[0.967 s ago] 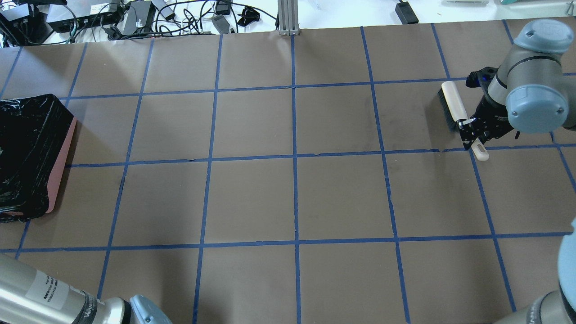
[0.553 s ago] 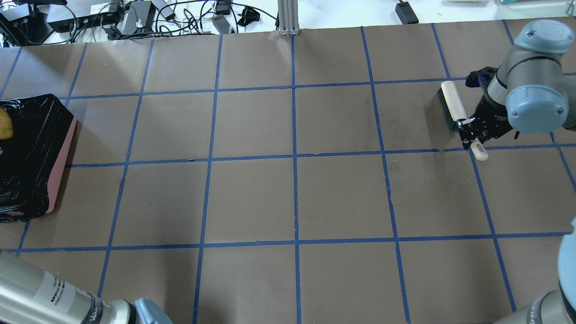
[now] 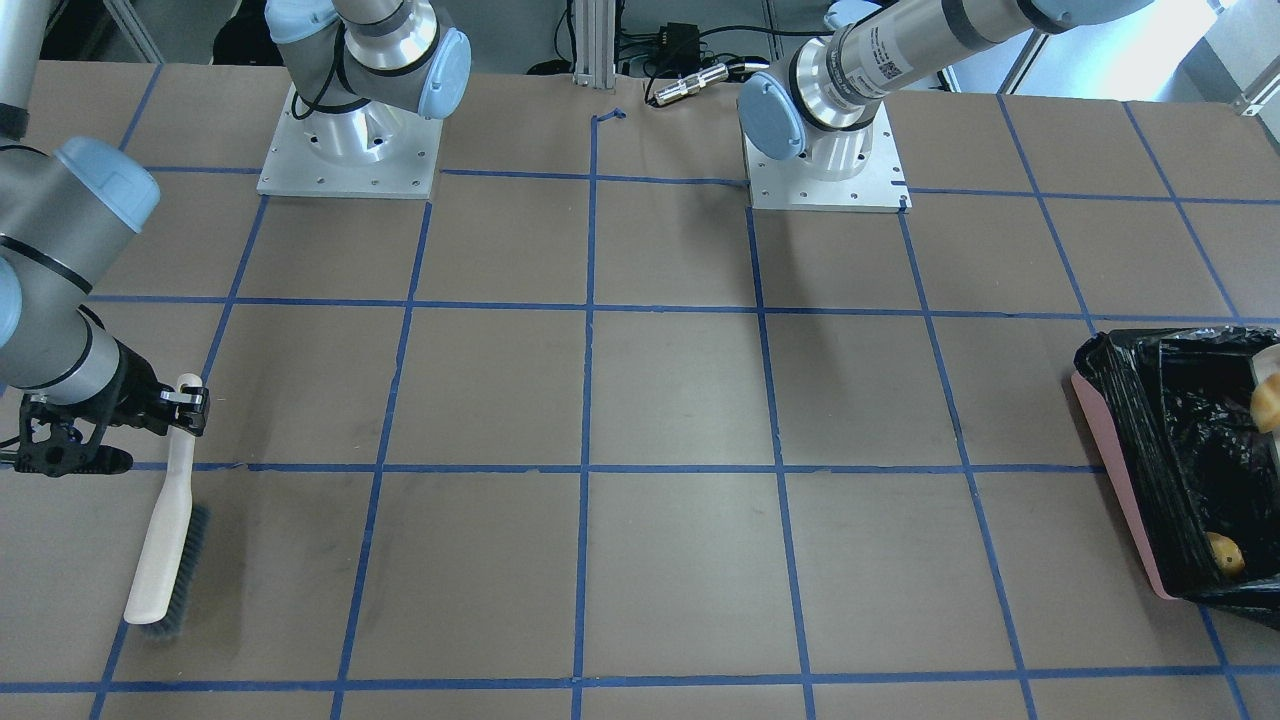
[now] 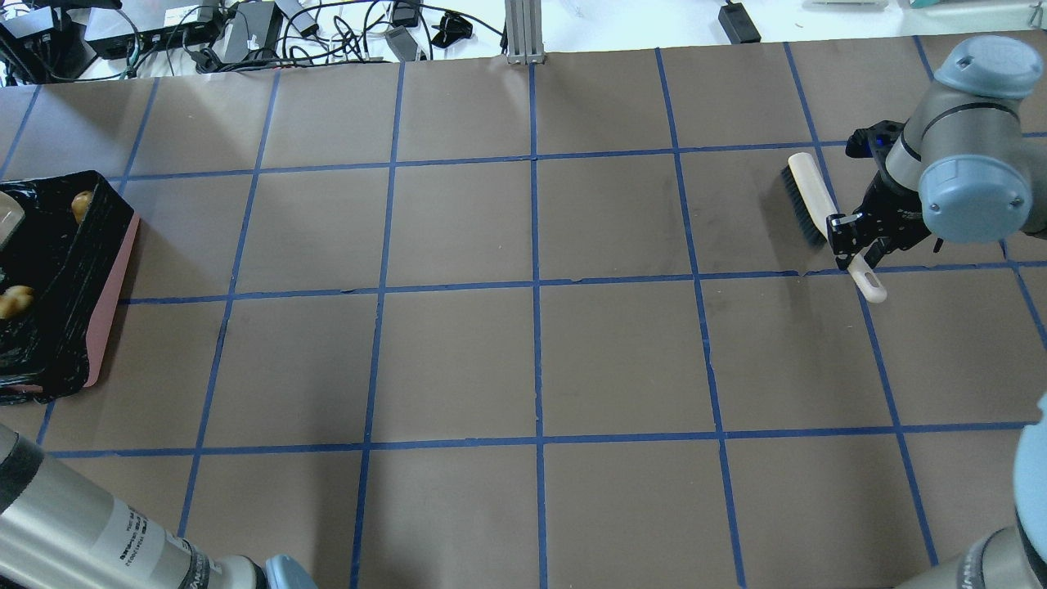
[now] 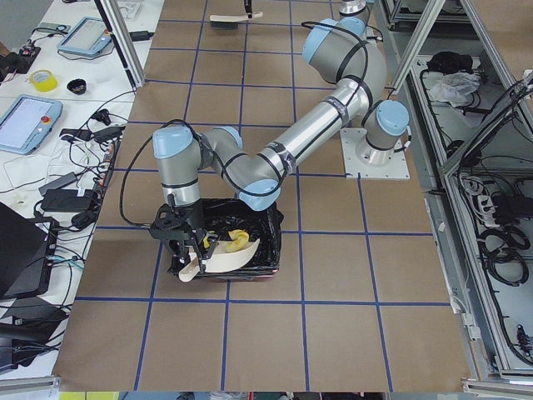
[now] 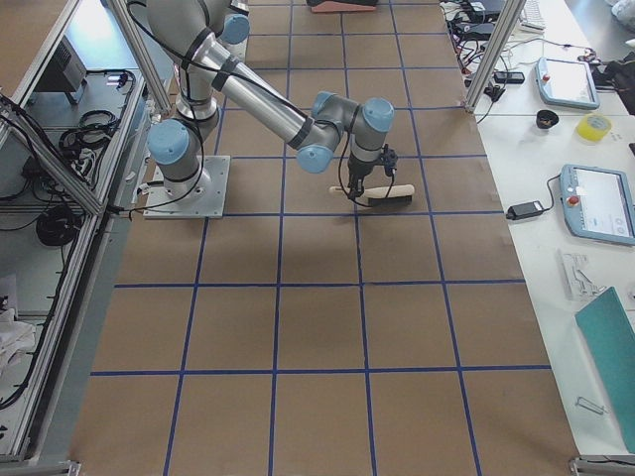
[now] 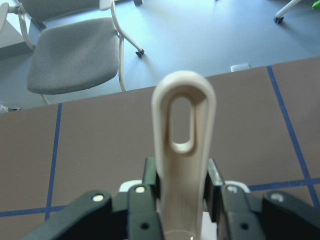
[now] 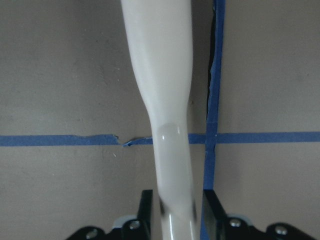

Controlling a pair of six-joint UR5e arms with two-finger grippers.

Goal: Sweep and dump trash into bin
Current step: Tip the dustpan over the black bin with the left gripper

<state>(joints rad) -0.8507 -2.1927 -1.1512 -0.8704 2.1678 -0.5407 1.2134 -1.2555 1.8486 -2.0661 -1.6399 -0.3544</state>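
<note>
The bin [image 4: 108, 276] is pink with a black bag [image 3: 1150, 420] and stands at the table's left end. My left gripper [image 7: 182, 182] is shut on the beige dustpan's handle [image 7: 183, 130] and holds the dustpan [image 5: 225, 260] tilted over the bin [image 5: 271, 250]. A yellow wedge [image 5: 240, 242] lies at the pan's lip. An amber lump [image 4: 80, 204] and a tan piece [image 4: 15, 301] lie on the bag. My right gripper [image 4: 855, 236] is shut on the beige brush's handle [image 8: 161, 85]. The brush [image 4: 806, 195] is low at the table's right end, bristles down [image 3: 185, 570].
Brown paper with blue tape lines covers the table [image 4: 532, 360]. Cables and power boxes [image 4: 188, 29] lie past the far edge. Both arm bases [image 3: 345, 140] are bolted at the robot's side. A metal post [image 4: 523, 33] stands at the far middle.
Trash pieces have come to lie on the black bag, which was bare a second ago. The dustpan's edge now shows at the bin. The brush head has swung slightly left.
</note>
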